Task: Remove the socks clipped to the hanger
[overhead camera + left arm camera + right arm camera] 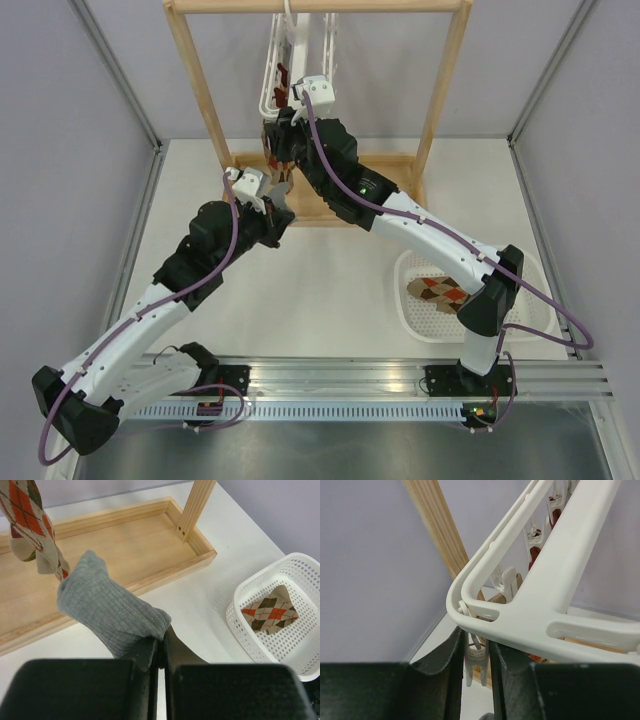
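Gripping ribbed grey sock (112, 612), left pincer (161, 644) closed tight, right pincer (476, 641) narrow, pinching small clip (474, 666) of white hanger (545, 605)

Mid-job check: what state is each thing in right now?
Left gripper: shut on grey sock.
Right gripper: shut on clip at hanger corner.
Grey sock: held by one end, its clip out of view.
Hanging argyle sock: dangling above wooden base.
Basket: holds one loose argyle sock.

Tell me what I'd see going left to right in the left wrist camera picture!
Hanging argyle sock → grey sock → wooden post → white basket.
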You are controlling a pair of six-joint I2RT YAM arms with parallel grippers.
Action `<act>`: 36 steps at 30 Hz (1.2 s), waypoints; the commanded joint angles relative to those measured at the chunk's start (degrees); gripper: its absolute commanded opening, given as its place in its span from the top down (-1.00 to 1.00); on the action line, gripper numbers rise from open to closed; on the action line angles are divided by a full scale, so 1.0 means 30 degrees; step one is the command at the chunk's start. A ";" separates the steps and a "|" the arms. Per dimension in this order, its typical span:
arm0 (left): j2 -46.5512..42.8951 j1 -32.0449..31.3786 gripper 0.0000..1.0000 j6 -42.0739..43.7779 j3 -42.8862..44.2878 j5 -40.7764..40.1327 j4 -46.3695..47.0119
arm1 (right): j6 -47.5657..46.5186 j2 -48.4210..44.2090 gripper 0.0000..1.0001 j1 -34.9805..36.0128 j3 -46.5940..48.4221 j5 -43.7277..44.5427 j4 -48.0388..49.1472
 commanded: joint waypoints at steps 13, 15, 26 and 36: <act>-0.1000 0.0065 0.95 -0.0452 -0.0226 -0.0251 0.0368 | -0.0241 -0.1525 -0.67 -0.0035 -0.1665 -0.0107 0.0571; -0.1059 0.0065 0.95 -0.0423 -0.0315 -0.0690 0.0427 | -0.0183 -0.1905 -0.82 -0.0034 -0.1959 -0.0137 0.0571; -0.2229 0.0036 0.95 -0.0832 -0.1017 -0.3234 0.0661 | 0.0110 -0.5942 -0.91 -0.0034 -0.7493 0.0683 0.1772; -0.0651 -0.0256 0.95 -0.1066 -0.0784 0.0303 0.1100 | 0.2420 -1.0545 -0.92 -0.1320 -1.4551 0.1477 0.1509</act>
